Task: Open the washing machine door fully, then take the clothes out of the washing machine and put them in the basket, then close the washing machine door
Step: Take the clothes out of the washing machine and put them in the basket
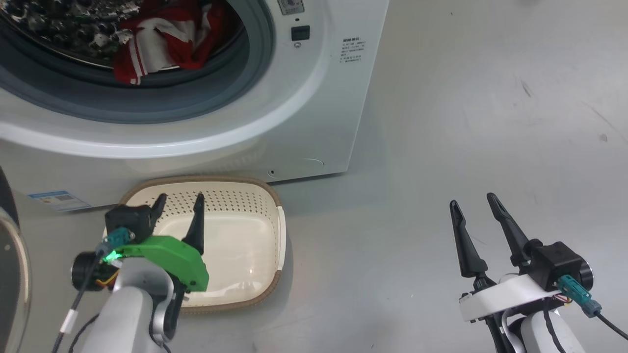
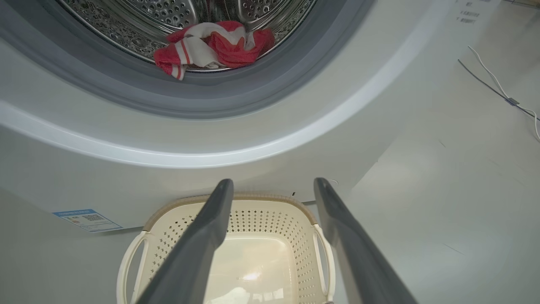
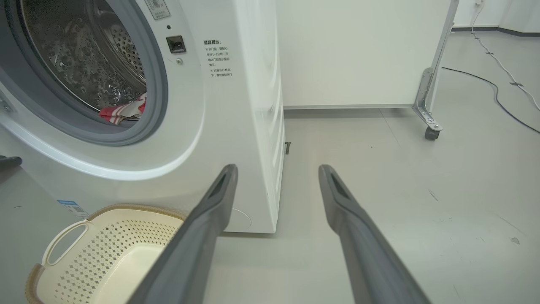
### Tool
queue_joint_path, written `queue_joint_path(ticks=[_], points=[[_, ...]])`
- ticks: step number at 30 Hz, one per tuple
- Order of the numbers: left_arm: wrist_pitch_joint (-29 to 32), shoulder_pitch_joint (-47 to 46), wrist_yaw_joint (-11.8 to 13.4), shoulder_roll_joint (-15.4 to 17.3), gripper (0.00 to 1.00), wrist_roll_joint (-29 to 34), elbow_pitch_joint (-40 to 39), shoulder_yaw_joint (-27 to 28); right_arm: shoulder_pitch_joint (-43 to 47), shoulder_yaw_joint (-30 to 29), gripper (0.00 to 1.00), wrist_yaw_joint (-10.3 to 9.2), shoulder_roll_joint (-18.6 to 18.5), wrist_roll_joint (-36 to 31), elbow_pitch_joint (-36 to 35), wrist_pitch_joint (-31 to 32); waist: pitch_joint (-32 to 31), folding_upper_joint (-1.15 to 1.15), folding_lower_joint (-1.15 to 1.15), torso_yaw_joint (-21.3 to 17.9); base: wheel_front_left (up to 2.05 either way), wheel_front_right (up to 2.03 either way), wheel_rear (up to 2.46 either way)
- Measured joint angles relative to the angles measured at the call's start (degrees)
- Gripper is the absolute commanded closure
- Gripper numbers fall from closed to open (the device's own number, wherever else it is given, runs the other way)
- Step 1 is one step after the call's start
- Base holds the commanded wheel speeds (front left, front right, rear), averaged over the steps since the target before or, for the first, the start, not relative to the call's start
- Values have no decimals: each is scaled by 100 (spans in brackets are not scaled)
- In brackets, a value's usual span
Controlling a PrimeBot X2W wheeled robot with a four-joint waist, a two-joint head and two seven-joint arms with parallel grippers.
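Observation:
The washing machine (image 1: pixel 314 98) stands with its drum mouth uncovered, and the red and white clothes (image 1: pixel 162 39) lie at the bottom of the drum, one end over the grey seal. At the far left edge shows part of the swung-out washing machine door (image 1: pixel 12 274). On the floor before the machine sits the cream basket (image 1: pixel 235 196), with nothing in it. My left gripper (image 1: pixel 180 197) hangs open over the basket's left half, below the drum mouth. In the left wrist view the clothes (image 2: pixel 211 44) lie above the open left gripper (image 2: pixel 274 181). My right gripper (image 1: pixel 472 199) is open over bare floor, well right of the machine.
A white panel on a castor frame (image 3: pixel 430 131) stands behind and to the right of the machine. Cables (image 3: pixel 498 93) run over the grey floor at the far right. Open floor stretches to the right of the basket (image 3: pixel 105 240).

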Motion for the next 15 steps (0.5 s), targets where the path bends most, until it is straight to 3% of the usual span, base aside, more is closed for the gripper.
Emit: queue_joint_path(ticks=[15], points=[[627,-2012,-31,455,0,-169,301,523,-652,259,0,44,-5,278,-86,0,987,0,0,-585,0,0,0]])
